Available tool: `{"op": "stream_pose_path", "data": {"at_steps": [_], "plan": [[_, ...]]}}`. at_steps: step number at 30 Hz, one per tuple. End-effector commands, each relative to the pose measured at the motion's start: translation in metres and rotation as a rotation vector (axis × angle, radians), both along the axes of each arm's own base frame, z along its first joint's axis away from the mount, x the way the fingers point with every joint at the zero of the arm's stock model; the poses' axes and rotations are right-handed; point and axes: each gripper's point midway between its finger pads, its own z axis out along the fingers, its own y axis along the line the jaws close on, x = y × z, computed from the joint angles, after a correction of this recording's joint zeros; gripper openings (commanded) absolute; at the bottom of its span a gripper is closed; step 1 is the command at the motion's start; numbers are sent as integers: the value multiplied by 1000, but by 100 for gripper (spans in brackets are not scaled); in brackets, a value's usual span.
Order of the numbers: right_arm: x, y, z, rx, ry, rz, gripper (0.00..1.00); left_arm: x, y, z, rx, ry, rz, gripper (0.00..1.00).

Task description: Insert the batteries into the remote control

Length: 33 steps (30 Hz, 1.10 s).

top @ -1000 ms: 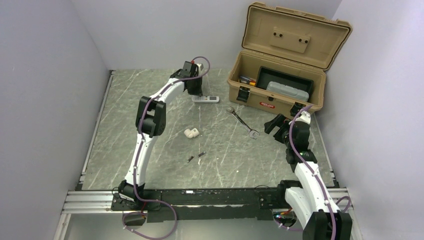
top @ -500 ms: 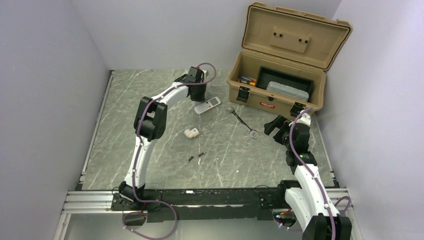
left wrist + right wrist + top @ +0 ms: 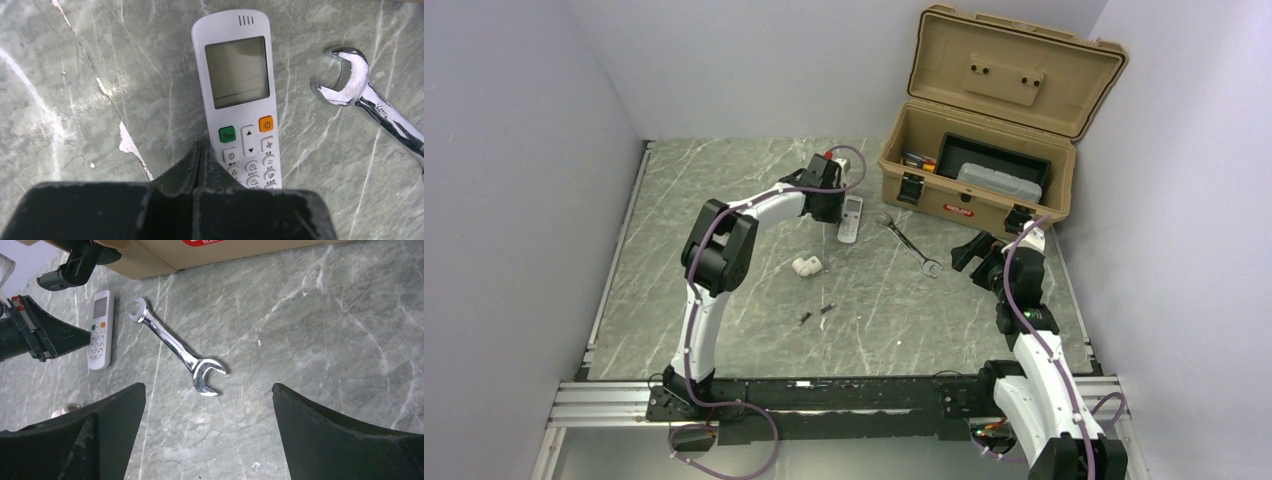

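Observation:
The remote control (image 3: 851, 218) lies face up on the table, a white handset with its screen (image 3: 238, 71) and buttons showing. My left gripper (image 3: 201, 145) is shut with nothing in it, its tips pressed against the remote's left edge beside the green button. The two batteries (image 3: 816, 313), tiny dark cylinders, lie on the table nearer the arm bases, well away from both grippers. My right gripper (image 3: 209, 386) hangs wide open and empty above the table near the wrench's lower head.
A silver wrench (image 3: 909, 245) lies just right of the remote. An open tan toolbox (image 3: 924, 195) stands at the back right. A stubby white pipe fitting (image 3: 806, 266) sits between the remote and the batteries.
My shut left gripper swept toward the arm bases and pushed the remote; the remote turned from lying crosswise to lengthwise and slid closer to the wrench. The right arm has barely moved.

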Motion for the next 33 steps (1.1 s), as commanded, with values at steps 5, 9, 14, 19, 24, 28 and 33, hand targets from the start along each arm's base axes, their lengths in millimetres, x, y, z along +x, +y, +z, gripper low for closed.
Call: {"op": "stream_pose_path", "data": {"at_steps": [5,9,14,19,24,28,33], "plan": [[-1,7,13,-16,-31,32,100,-26,-9,3,-58,74,-11,0],[-3,19,22,-83,-31,52,100,-37,22,11,-21,63,89,0],[-3,55,33,-159,-43,98,100,-56,66,51,-80,-21,193,0],[6,115,29,-198,-24,212,100,-83,98,101,-87,-155,224,0],[30,174,29,-289,4,266,100,-112,147,133,-103,-261,317,0],[61,208,22,-299,12,275,100,-143,182,148,-179,-321,419,15],[99,244,-13,-352,92,282,100,-183,203,156,-240,-380,475,33]]}}
